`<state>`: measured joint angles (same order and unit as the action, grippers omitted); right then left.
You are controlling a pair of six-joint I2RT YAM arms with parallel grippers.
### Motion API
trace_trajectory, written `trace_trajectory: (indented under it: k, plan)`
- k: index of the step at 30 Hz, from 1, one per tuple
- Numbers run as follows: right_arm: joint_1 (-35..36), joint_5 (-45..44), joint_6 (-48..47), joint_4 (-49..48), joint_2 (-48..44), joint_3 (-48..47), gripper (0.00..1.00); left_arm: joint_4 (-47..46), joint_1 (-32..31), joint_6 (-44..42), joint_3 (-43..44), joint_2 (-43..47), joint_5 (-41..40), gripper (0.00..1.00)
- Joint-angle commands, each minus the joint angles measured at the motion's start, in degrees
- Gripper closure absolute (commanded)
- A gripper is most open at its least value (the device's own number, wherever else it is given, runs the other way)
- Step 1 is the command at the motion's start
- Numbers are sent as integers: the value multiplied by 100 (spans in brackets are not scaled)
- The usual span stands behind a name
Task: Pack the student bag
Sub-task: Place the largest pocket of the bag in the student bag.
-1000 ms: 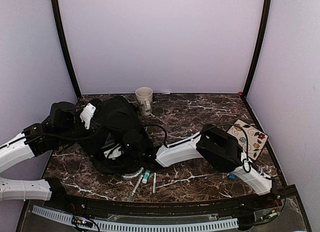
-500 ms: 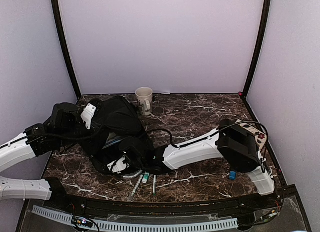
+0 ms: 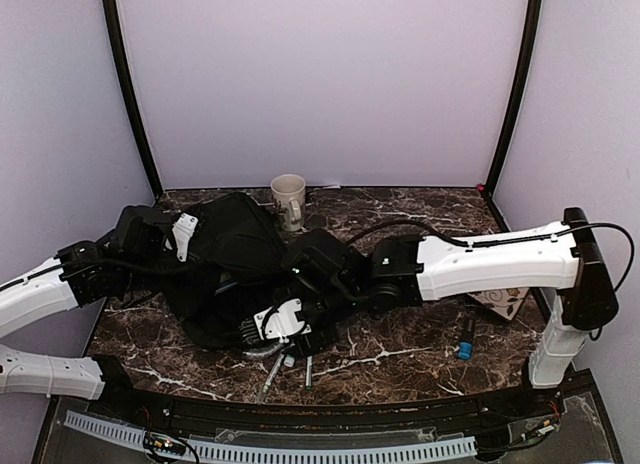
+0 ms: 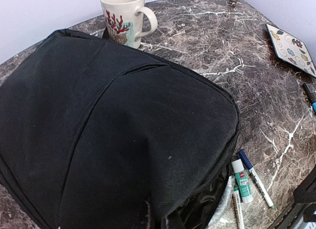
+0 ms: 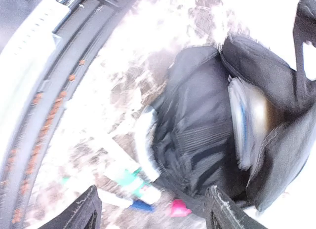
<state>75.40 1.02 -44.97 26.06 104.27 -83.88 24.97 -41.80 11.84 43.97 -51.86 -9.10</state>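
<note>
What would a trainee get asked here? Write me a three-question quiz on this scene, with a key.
1. True or false: the mug lies inside the bag.
2. What lies on the table by the bag's near edge? A) pens B) a spoon C) scissors
3. Fill in: the right gripper has its jaws ____.
Key: 1 false; 2 A; 3 open.
</note>
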Motion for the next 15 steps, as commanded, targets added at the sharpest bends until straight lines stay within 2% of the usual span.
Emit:
trace_trajectory:
  k: [1,4,6,8,9,14,15]
  plan:
    - [-621,1239,1147,768,-629,289,29,694,35,649,-5,-189,256,100]
    - [-1286,1627,1650,624,-907,348,29,835,30,968,-164,-409,823,99]
    - [-1726,1828,1921,431,-959,383,29,808,31,1069,-284,-540,1042,93]
    - [-2080,1854,2098,187,-898,423,28,685,24,1103,-346,-665,1123,79]
    - [-2288,1840,2165,66,-822,420,28,648,27,1116,-328,-744,1163,69]
    - [-2675,1711,2321,-131,-123,216,29,1079,15,1554,57,-975,1295,43]
    - [-2701,1624,2352,-185,20,200,28,1241,-9,1654,143,-924,1285,41]
